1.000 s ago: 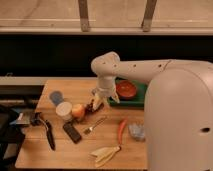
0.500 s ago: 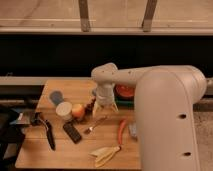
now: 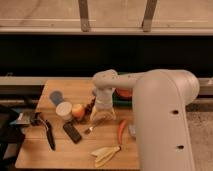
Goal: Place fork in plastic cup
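The slim silver fork (image 3: 90, 128) lies on the wooden table (image 3: 60, 155), just right of the apple (image 3: 78, 110). My gripper (image 3: 102, 117) hangs from the white arm straight above the fork's far handle end, low over the table. It is not touching the fork. The dull blue-grey plastic cup (image 3: 56, 96) stands upright at the table's back left, well to the left of the gripper. A cream-white cup (image 3: 64, 110) stands between it and the apple.
A black rectangular block (image 3: 73, 132) and a black-handled knife (image 3: 48, 135) lie to the left of the fork. A long red-orange object and a separate yellow one lie to the right. A red bowl (image 3: 124, 93) sits behind the arm.
The arm has swung forward and down. The gripper has dropped from beside the red bowl to just over the fork's handle. The fork and cups have not moved.
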